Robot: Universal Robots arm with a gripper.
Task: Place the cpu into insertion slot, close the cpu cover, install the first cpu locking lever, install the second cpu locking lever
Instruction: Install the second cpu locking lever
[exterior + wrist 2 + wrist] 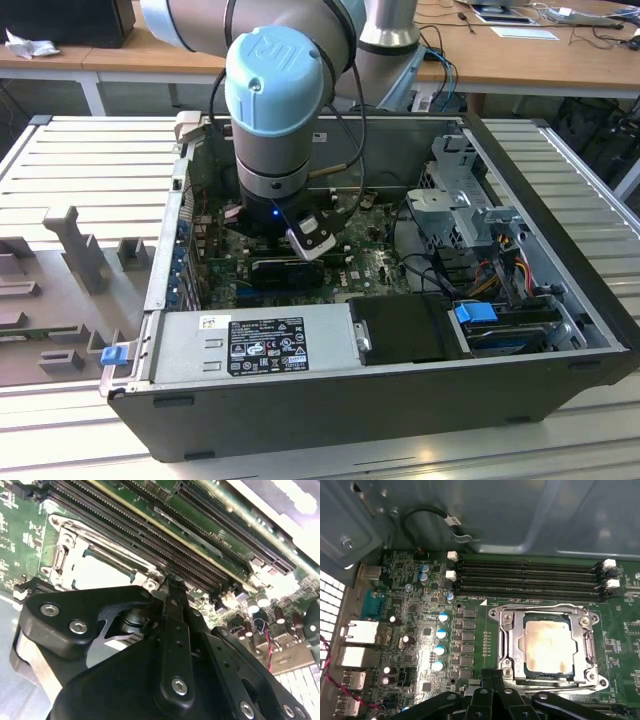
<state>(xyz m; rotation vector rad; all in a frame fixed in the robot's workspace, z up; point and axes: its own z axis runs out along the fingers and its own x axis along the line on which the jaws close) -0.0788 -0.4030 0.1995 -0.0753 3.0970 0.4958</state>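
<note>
In the exterior view the arm's blue-capped joint (275,70) covers the socket area of the motherboard (370,265), so the chip and its cover are hidden there, and the gripper (290,262) below the wrist is too dark and crowded to read. In the second wrist view the gripper body (150,670) blocks the 6 o'clock half of the cover (67,547), and the chip (97,572) is a washed-out glare patch. In the first wrist view the gripper links (492,700) hide the socket's 6 o'clock edge (545,682), and the memory slots (530,577) above the socket end inside the picture at 3 o'clock.
</note>
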